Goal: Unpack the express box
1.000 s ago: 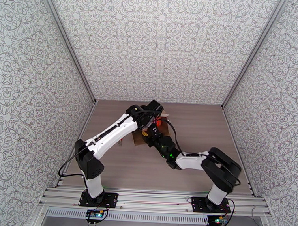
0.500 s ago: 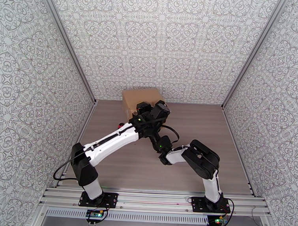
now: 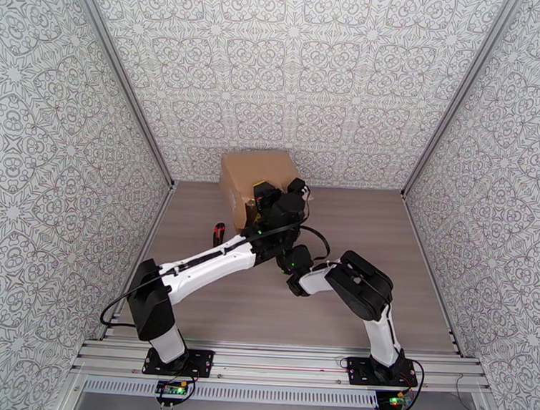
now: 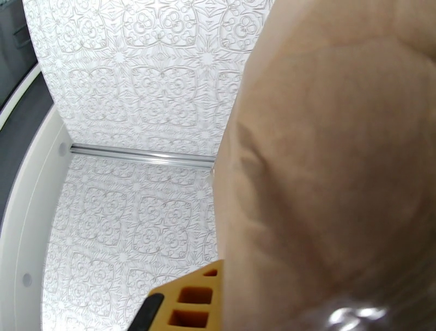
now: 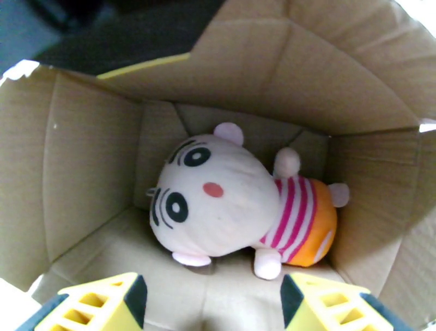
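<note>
Patterned grey-white walls (image 3: 290, 74) close in a wood-grain table (image 3: 362, 228) on three sides. The express box (image 3: 257, 171) sits at the far side of the table, left of centre and close to the back wall. It appears to be tipped up, with its open mouth turned towards the near side. A red-and-black utility knife (image 3: 218, 233) lies on the table just near and left of the box.

The left gripper (image 3: 262, 196) is at the near edge of the box. Its fingers are closed, and brown cardboard with a strip of shiny tape presses right against its yellow finger (image 4: 188, 299), so it is apparently pinching a wall or flap. The right gripper (image 5: 210, 294) faces into the open box with its fingers (image 5: 103, 305) apart and nothing between them. Inside, a plush doll (image 5: 218, 212) in a pink-striped, orange outfit lies on its side against the far wall of the box.

The carton looks light and fairly stiff, but the corrugated walls show creases and would likely buckle or tear under a hard one-sided pull. The taped seam is probably slippery, so bare cardboard at a wall edge near a corner seems the safer place to hold. The doll should be soft, light and not fragile. Its round head looks too wide for the jaws, so the narrower striped body or a limb seems the better place to grasp.
</note>
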